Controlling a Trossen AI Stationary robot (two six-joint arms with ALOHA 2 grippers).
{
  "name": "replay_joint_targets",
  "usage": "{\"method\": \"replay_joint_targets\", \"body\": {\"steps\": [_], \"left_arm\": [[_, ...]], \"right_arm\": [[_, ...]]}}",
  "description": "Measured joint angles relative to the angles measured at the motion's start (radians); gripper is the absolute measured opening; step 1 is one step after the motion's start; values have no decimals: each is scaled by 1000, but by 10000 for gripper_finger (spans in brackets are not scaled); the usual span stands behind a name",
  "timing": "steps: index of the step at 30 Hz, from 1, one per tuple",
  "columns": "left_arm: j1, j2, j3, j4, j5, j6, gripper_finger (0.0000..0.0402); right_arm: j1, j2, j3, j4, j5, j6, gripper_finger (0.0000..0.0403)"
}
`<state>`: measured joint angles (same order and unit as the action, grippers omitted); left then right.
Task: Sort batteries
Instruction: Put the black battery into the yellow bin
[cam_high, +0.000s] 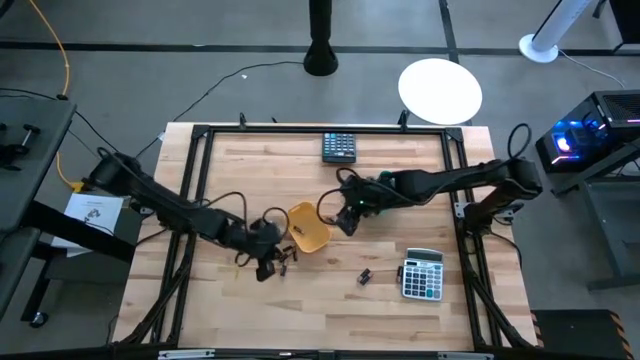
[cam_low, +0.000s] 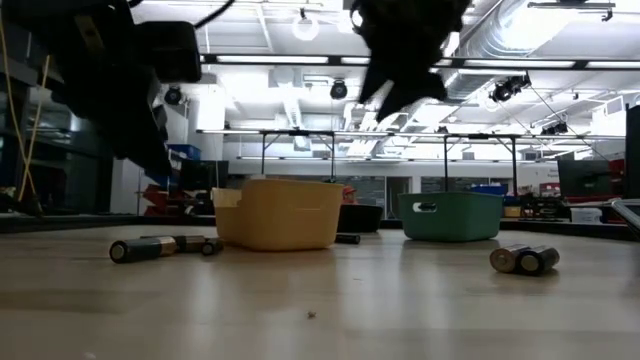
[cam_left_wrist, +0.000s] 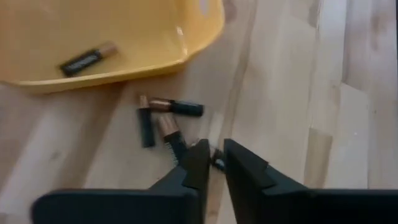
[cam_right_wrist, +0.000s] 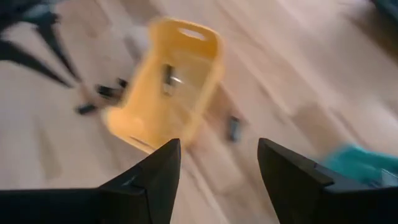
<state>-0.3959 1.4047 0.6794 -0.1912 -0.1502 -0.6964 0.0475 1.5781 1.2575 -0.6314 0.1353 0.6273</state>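
Several batteries (cam_left_wrist: 171, 107) lie loose on the wooden table next to the yellow tray (cam_left_wrist: 124, 37), and one battery (cam_left_wrist: 87, 59) lies inside it. My left gripper (cam_left_wrist: 214, 163) hovers over these loose batteries, slanting down, its fingers a narrow gap apart; a small dark thing shows through the gap. My right gripper (cam_right_wrist: 217, 162) hangs half open and empty above the yellow tray (cam_right_wrist: 168, 99). In the low view a pair of batteries (cam_low: 525, 259) lies at the right, and several batteries lie together at the left.
A teal tray (cam_low: 450, 216) stands beside the yellow tray (cam_low: 278, 213). A dark calculator (cam_high: 338, 146) lies at the far edge, a grey calculator (cam_high: 422, 275) at the near right. Bare wood lies along the table's near side.
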Motion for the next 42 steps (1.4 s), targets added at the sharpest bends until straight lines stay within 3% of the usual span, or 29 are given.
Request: {"method": "replay_joint_targets", "body": {"steps": [4, 9, 14, 24, 30, 42], "left_arm": [[-19, 87, 52, 14, 12, 1, 100], [-40, 155, 112, -5, -58, -41, 166], [-45, 214, 137, -109, -87, -179, 183], [-39, 324, 142, -146, -110, -397, 141], [-40, 302, 140, -233, -113, -409, 28], [-32, 72, 133, -361, -273, -343, 26]], "right_arm": [[0, -28, 0, -109, 58, 0, 208], [1, -30, 0, -169, 74, -24, 208], [1, -28, 0, -175, 99, -43, 208], [1, -28, 0, -171, 124, -68, 208], [1, -28, 0, -173, 124, -60, 208], [6, -28, 0, -163, 128, -36, 208]]}}
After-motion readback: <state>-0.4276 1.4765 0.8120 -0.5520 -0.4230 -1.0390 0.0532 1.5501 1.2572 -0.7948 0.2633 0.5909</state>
